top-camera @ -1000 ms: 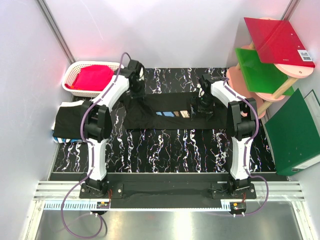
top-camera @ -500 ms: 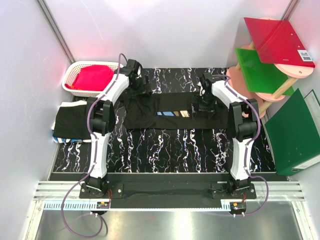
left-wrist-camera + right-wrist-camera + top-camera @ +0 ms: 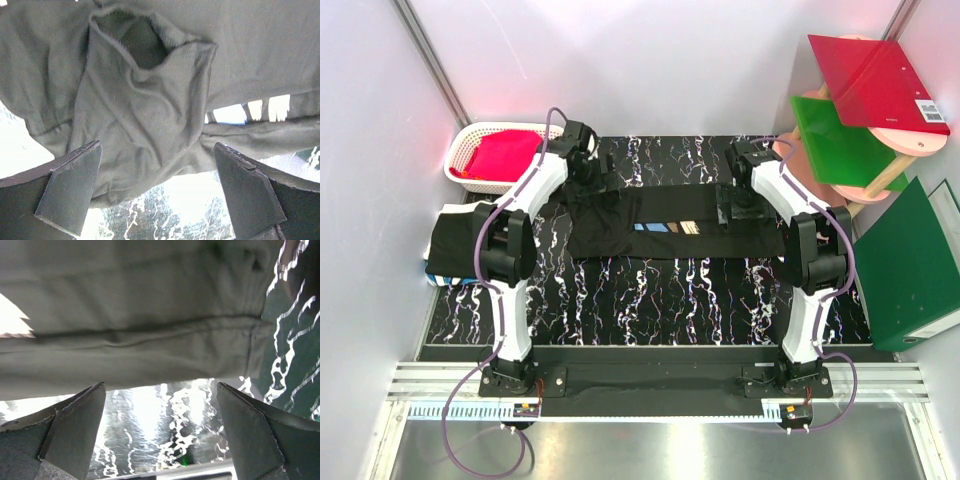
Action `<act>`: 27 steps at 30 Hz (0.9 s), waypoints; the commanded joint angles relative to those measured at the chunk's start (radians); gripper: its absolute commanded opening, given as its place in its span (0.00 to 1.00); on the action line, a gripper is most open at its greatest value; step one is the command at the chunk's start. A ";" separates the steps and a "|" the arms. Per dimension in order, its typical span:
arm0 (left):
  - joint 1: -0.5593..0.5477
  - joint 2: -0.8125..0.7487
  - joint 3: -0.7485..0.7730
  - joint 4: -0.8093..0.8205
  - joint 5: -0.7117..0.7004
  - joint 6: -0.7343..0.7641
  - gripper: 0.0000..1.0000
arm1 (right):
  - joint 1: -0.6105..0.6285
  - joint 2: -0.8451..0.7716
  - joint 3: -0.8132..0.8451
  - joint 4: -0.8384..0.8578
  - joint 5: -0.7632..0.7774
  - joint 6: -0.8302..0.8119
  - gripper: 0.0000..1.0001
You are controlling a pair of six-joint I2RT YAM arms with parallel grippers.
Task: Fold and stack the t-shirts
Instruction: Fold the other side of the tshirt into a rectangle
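Robot test cell, seen from my remote station: two arms point(image 3: 517, 300) are bolted to an aluminium rail point(image 3: 660, 408) at the near edge of a black marbled table point(image 3: 670, 300). Plain white panels point(image 3: 670, 60) on metal posts point(image 3: 433, 60) box it in. Purple cables point(image 3: 443, 430) loop from the arm bases. A white basket point(image 3: 458, 160) and red point(image 3: 875, 80) and green folders point(image 3: 840, 140) on a pink stand point(image 3: 788, 152) line the edges: a lab bench, not a home.

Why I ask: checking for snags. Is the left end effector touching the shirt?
Cannot tell. The left wrist view shows the open end effector straddling the bunched shirt, but neither contact nor a gap is plain.
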 commanded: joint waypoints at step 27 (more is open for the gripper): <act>-0.012 -0.052 -0.101 0.044 0.063 0.026 0.99 | 0.007 0.151 0.002 0.017 0.039 0.064 0.00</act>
